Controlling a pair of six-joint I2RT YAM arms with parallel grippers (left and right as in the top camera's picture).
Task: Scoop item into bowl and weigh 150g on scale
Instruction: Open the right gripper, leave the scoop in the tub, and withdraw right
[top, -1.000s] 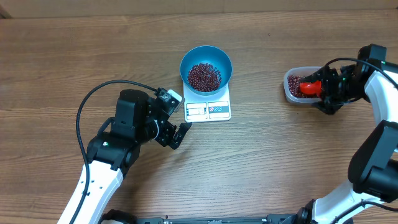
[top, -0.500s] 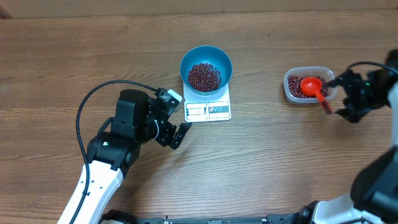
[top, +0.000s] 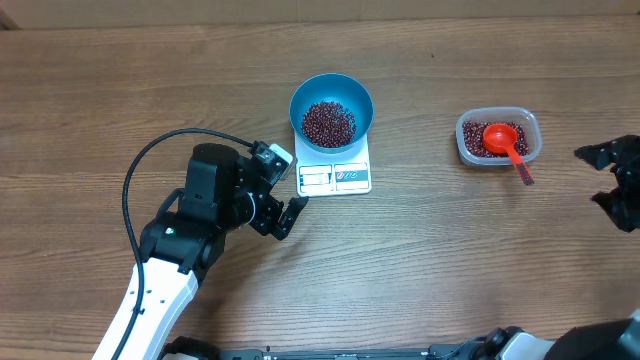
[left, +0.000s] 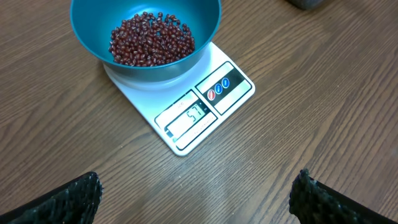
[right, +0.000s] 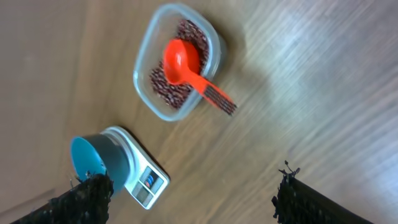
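Beans (top: 329, 123), small, dark red-brown, heaped in round deep bright blue bowl (top: 303, 98), set on small flat white square scale (top: 335, 178) on brown wooden table (top: 450, 270). More of same in clear rounded plastic container (top: 534, 122) off to one side, w/ red plastic scoop (top: 500, 138) lying in it, cup on the beans, handle out over the rim. Right gripper (top: 590, 175) well apart from container, at edge of overhead view, jaws wide, nothing held. Left gripper (left: 196, 199) near scale's display edge, fully spread, empty too. Display digits faint in left wrist view. Seemingly two figures, so prob. short of target, but not readable for sure.

Likely step: fetch scoop for a further load.
- Approach handle from its free end w/ right gripper and pinch across the flat, not the cup.
- Take modest loads, smaller nearing target.
- Carry level and tip slowly over bowl centre.
- Avoid knocking rim: would jog scale.
- Pause after each pour to let reading settle, then check via left wrist cam.
- Hold left gripper clear of scale plate.
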